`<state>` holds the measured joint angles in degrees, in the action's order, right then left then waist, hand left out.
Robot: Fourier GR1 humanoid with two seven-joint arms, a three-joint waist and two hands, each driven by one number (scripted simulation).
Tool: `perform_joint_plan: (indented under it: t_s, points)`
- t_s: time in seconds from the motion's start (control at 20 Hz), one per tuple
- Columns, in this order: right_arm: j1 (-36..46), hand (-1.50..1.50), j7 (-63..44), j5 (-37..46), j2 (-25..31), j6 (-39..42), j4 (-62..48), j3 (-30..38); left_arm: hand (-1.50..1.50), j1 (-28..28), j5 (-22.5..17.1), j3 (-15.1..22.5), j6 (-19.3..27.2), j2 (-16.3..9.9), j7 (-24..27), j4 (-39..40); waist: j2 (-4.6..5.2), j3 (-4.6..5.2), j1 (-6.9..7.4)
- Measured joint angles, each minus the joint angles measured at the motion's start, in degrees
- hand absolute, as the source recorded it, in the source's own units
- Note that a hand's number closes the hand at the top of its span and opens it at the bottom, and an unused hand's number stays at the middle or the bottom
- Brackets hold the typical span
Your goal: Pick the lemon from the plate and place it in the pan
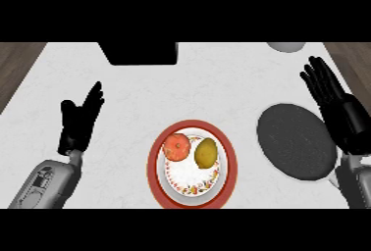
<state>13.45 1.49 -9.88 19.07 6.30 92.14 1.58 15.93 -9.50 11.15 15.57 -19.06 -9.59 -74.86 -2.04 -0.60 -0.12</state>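
The lemon (pixel 206 152) lies on the red-rimmed plate (pixel 156 180), touching or just beside an orange-red fruit (pixel 176 146) at its 9 o'clock. The dark pan (pixel 296 142) sits on the surface at the plate's 3 o'clock. Both hands are released, fingers straight: the left hand (pixel 77 122) at the plate's 9 o'clock, the right hand (pixel 334 108) over the pan's far side. The likely risk is that fingers closing on the lemon nudge or catch the neighbouring fruit, since the two sit so tightly together.
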Motion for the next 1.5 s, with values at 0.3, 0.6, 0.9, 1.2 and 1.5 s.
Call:
perform_joint_plan:
  t_s: [0.3, 0.6, 0.9, 1.2, 1.5]
  points:
    - [-2.11, 1.5, 3.14, 3.98, -8.95, -8.02, 4.14, -3.73, 0.0, -3.13, 0.23, 1.34, -1.41, 2.86, 8.13, -7.19, 1.39, 0.49, 0.37]
    - [-16.8, -1.5, 4.22, 16.05, -13.82, -21.8, 7.75, -6.64, 0.0, -7.71, -0.45, 3.95, -2.34, 6.1, 12.76, -11.71, 1.44, 0.69, -0.98]
    - [-29.52, -1.5, 3.24, 28.46, -13.09, -26.03, 16.4, -14.62, 0.0, -11.21, -0.27, 4.65, -3.55, 6.73, 14.6, -14.79, 1.73, 0.65, -0.51]
    - [-26.88, -1.5, -10.01, 39.14, -10.91, -22.96, 19.96, -18.7, 0.0, -12.18, -0.16, 4.09, -5.65, 7.05, 16.84, -13.84, 1.98, 0.67, 0.1]
    - [-17.1, -1.5, -26.85, 45.85, -9.96, -13.0, 18.31, -21.87, 0.0, -11.74, -0.22, 3.79, -6.59, 7.41, 16.72, -13.74, 2.12, 0.71, 0.74]
